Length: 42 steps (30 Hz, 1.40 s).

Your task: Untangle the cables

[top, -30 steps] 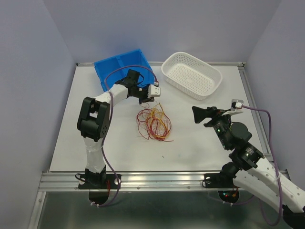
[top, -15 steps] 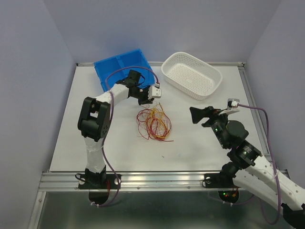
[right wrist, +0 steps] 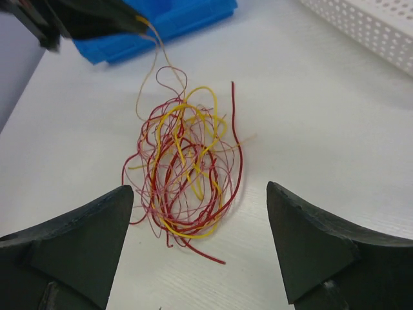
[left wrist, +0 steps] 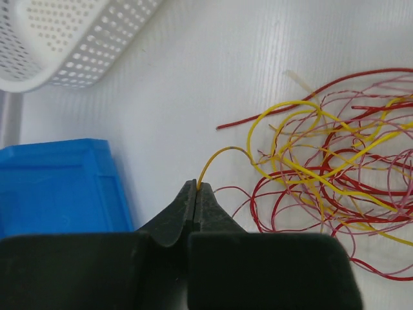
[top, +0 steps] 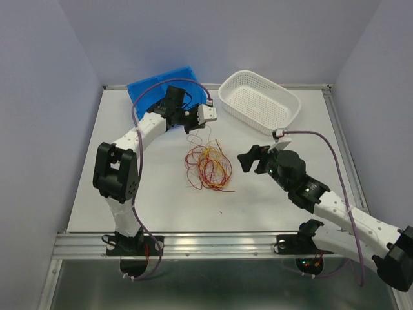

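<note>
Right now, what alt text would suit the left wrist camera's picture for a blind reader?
A black tool pinches the end of one yellow wire, which arcs right into a tangle of red and yellow wires on a white table. Blue bin at left, white basket upper left.

Glossy thin cables (top: 208, 168), perforated plastic basket (top: 259, 103), matt white table (top: 181, 208)
</note>
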Available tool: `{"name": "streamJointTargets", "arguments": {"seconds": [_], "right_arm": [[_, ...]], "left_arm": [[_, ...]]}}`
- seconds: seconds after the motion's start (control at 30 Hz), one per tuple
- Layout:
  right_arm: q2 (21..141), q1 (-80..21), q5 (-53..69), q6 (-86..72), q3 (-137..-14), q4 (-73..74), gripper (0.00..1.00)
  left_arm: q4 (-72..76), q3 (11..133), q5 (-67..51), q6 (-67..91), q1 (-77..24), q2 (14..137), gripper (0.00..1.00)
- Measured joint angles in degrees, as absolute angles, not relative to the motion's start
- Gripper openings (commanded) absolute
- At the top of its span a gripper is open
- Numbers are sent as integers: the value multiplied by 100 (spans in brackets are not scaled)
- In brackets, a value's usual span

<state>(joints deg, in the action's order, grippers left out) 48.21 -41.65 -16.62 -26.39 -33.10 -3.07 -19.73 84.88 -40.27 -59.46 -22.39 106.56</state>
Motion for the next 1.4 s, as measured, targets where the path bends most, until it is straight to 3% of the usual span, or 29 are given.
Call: {"name": "streamJointTargets", "arguments": {"seconds": [0.43, 0.63, 0.77, 0.97, 1.33, 1.4], "right_arm": [[5592, -4169, 51, -2040, -4150, -862, 86], [6250, -4169, 510, -1667, -4941, -1125, 85], [6895, -4169, 707, -1363, -5430, -1243, 74], [7706, -4169, 1057, -1011, -5623, -1472, 73], [8414, -4169, 1772, -705, -5865, -1817, 76], [8576, -4169, 1881, -694, -5920, -1855, 72]], "left_arm": [[-2010, 8519, -3830, -4781, -2279, 8154, 0], [-2403, 8757, -3612, -4466, -2418, 7883, 0], [-2663, 9308, -3437, -4278, -2443, 7754, 0], [-2799, 10147, -3282, -3988, -2484, 7439, 0], [-2969, 10514, -3269, -3664, -2611, 7371, 0], [-2989, 10514, -3271, -3645, -2628, 7371, 0]]}}
